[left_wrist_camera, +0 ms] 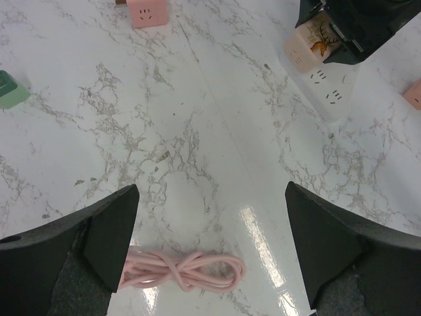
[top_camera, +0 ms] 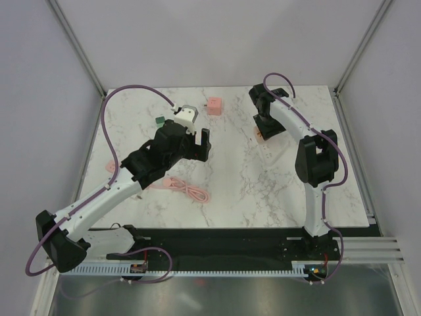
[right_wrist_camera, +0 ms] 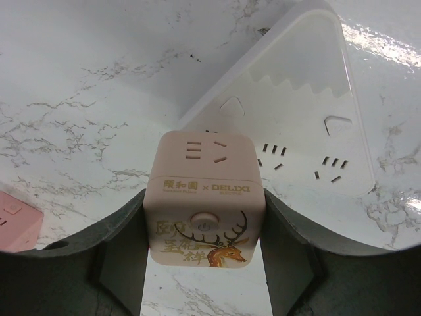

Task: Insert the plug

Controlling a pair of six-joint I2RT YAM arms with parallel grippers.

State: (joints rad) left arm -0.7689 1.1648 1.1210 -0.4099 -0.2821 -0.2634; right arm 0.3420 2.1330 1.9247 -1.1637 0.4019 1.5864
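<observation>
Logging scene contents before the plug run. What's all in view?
deer-print cube: 1, pale pink, held in the right gripper at one end of the power strip; contact unclear
power strip: 1, white, flat on the table
plain cube: 1, pink, far centre of the table
small pink item: 1, cut off by the frame edge, beside the strip; type unclear
green block: 1, far left of the plain cube
cable coil: 1, pink, beside the left arm
table: 1, white marble
left gripper: open, empty, above the table
right gripper: shut on the deer-print cube
</observation>
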